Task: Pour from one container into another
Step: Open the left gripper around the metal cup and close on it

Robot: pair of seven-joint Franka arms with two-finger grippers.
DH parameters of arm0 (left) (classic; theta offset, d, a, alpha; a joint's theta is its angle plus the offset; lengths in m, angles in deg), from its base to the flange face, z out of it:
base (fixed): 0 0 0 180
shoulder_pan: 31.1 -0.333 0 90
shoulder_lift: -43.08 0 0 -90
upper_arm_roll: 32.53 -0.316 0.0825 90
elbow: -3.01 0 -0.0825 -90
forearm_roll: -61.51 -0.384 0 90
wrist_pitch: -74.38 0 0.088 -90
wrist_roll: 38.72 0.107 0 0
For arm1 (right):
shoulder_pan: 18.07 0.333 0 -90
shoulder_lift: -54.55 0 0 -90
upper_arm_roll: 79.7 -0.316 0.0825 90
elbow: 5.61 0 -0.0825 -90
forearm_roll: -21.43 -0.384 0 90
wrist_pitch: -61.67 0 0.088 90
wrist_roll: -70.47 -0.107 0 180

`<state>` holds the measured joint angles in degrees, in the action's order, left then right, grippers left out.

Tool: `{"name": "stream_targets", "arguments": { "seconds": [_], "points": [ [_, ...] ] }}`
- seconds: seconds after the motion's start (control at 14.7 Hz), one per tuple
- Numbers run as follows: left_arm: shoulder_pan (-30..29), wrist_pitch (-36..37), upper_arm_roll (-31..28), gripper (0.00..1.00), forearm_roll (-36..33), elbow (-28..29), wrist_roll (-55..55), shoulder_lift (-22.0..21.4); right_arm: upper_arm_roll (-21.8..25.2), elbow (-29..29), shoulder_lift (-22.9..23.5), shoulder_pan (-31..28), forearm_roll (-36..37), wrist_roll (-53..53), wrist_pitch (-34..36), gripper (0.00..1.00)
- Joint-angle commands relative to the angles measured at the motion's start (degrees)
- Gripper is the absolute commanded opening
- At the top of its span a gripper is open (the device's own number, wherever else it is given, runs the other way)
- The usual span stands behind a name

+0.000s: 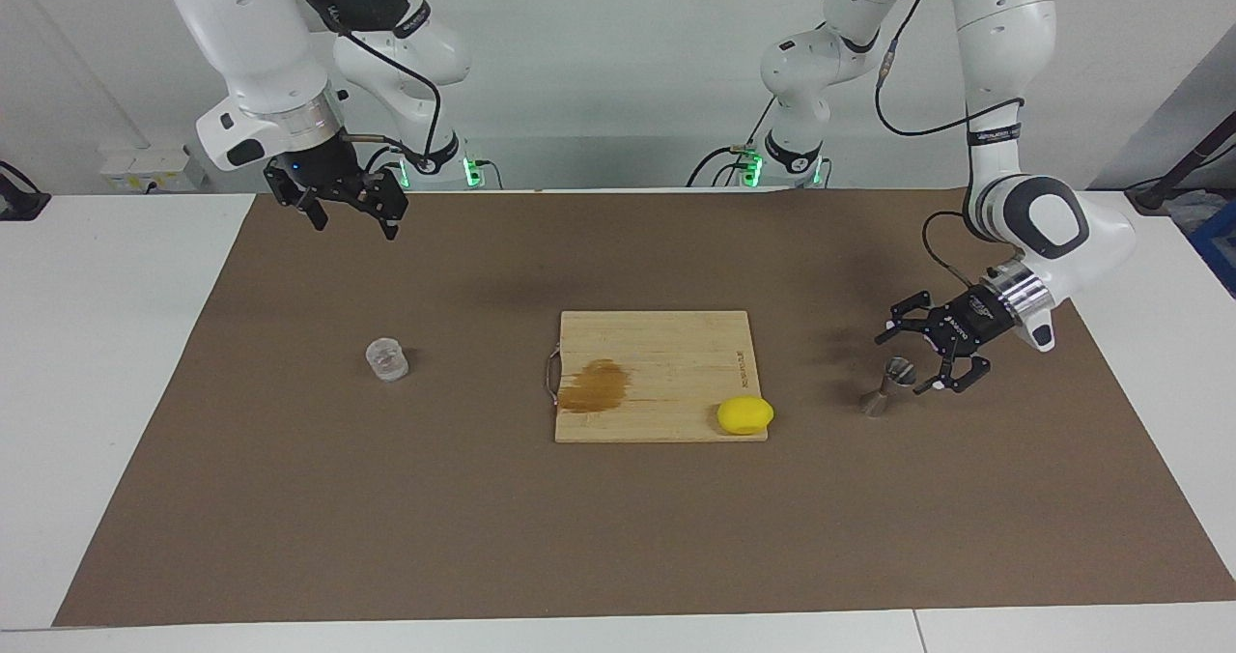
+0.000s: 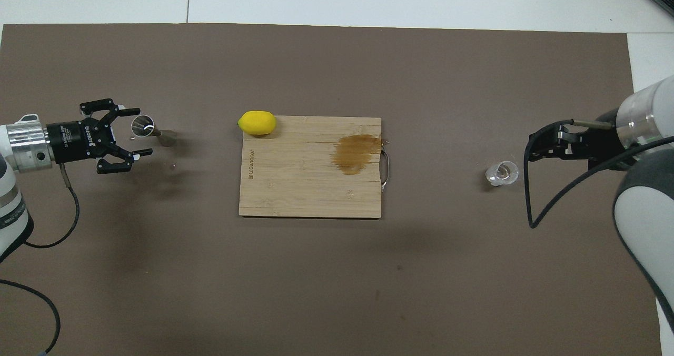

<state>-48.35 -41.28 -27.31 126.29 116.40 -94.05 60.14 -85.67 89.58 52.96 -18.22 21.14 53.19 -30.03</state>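
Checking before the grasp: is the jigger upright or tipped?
Upright. The metal jigger stands on its lower cone on the mat, mouth up, the open left gripper beside it.

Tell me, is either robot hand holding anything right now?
No. The left gripper is open beside the metal jigger, not gripping it. The right gripper hangs open in the air; the clear cup stands alone.

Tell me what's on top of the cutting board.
On the cutting board a yellow lemon sits at a corner farther from the robots, toward the left arm's end, overhanging the edge. A brown stain marks the wood near the metal handle. What's under the lemon is covered.
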Motion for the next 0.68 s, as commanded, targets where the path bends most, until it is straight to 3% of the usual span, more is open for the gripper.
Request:
{"name": "stream_targets", "arguments": {
  "seconds": [0.0, 0.61],
  "points": [
    [0.9, -2.7, -0.6, 1.0, 2.0, 1.8, 1.1, -1.0, -0.1, 1.2, -1.2, -0.7, -1.3, 1.4, -0.1, 1.0],
    [1.5, -3.6, -0.6, 0.9, 3.5, 2.1, 1.1, -0.9, -0.1, 1.2, -1.2, -0.7, -1.3, 1.5, -0.1, 1.0]
  ]
}}
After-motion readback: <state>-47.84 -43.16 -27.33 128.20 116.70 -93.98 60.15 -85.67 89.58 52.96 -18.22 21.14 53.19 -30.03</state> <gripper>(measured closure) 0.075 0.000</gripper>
